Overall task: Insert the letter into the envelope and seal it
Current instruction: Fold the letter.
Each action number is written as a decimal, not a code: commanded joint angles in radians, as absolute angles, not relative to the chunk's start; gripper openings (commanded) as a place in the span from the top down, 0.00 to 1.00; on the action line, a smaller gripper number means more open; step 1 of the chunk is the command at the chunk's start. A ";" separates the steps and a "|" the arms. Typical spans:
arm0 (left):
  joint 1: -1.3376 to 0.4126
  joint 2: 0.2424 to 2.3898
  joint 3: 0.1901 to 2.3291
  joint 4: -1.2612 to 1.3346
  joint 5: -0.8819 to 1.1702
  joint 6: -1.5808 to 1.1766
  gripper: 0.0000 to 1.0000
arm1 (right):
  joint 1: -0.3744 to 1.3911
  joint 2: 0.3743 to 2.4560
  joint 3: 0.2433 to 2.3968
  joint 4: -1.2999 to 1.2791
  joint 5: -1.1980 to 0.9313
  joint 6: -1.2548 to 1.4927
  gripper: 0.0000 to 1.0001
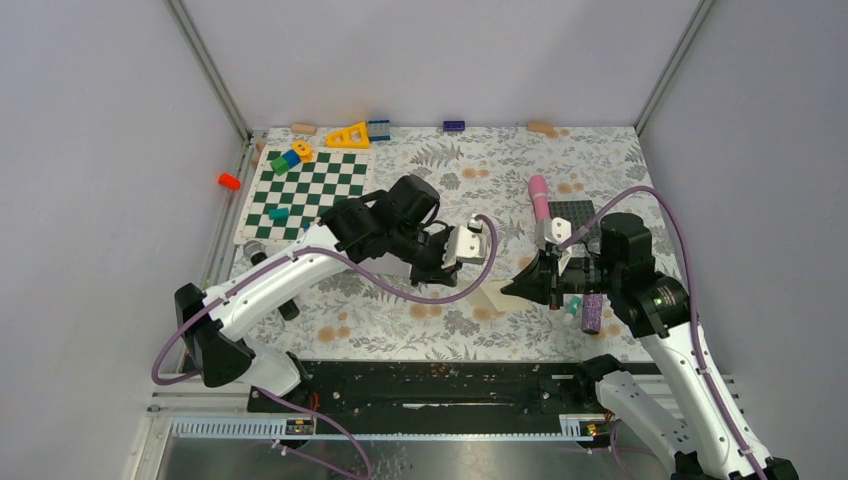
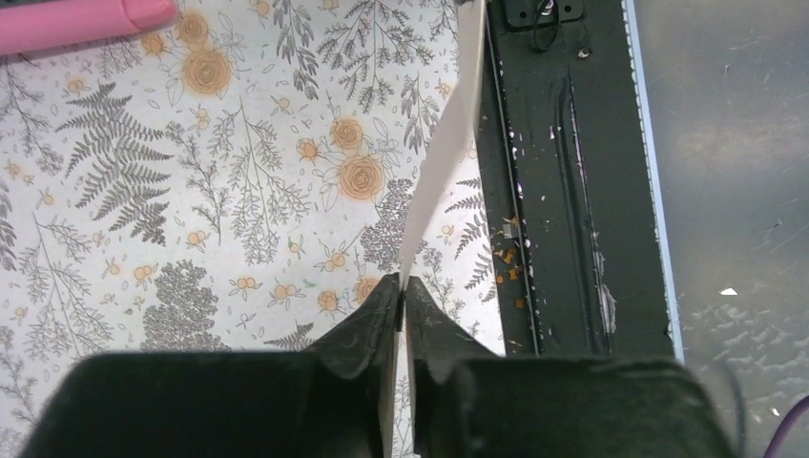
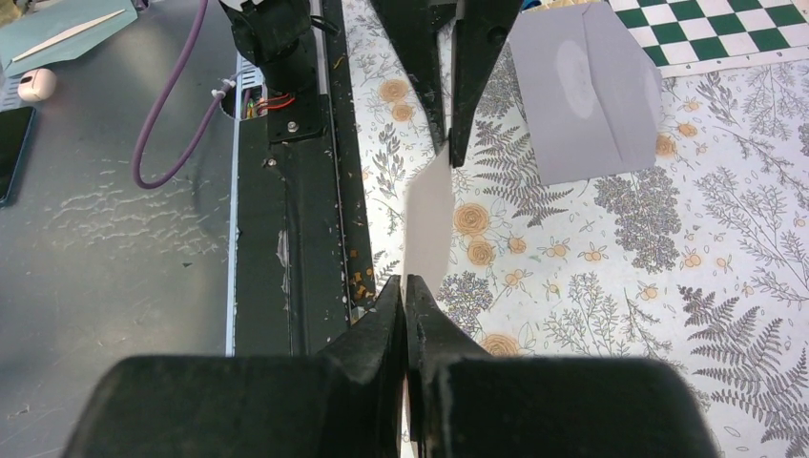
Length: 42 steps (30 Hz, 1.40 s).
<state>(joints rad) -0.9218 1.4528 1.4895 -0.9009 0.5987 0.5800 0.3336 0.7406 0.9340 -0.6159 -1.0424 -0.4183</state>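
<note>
We pinch the letter [image 3: 429, 224] at opposite ends with left claw [image 2: 401, 286] and right claw [image 3: 407, 286], near the envelope [image 3: 587, 91] on the desk [image 3: 572, 286]; light and floppy, it seems best gripped at its edges.

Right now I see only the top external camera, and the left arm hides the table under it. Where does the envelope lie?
Observer: The right wrist camera shows the envelope lying flat on the floral cloth, beside the edge of the chessboard.
Operator: Thank you. On the left side, is the grip really closed?
Observer: Yes. The left wrist camera shows the left fingers shut on the edge of the letter.
Operator: And on the right side?
Observer: The right wrist camera shows the right fingers shut on the opposite end of the same sheet.
</note>
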 commanded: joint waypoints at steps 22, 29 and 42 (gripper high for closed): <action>-0.883 1.378 1.575 -0.845 0.666 0.503 0.25 | 0.328 0.768 0.980 -0.636 -1.128 -0.415 1.00; -0.890 1.451 1.647 -0.832 0.712 0.420 0.25 | 0.328 0.807 0.979 -0.632 -1.129 -0.413 1.00; -0.973 1.531 1.677 -0.857 0.663 0.437 0.41 | 0.328 0.796 0.962 -0.603 -1.105 -0.403 1.00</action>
<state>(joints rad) -0.9588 1.5333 1.6306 -0.8722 0.6647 0.4362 0.3332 0.8024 0.9459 -0.6369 -1.1007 -0.4118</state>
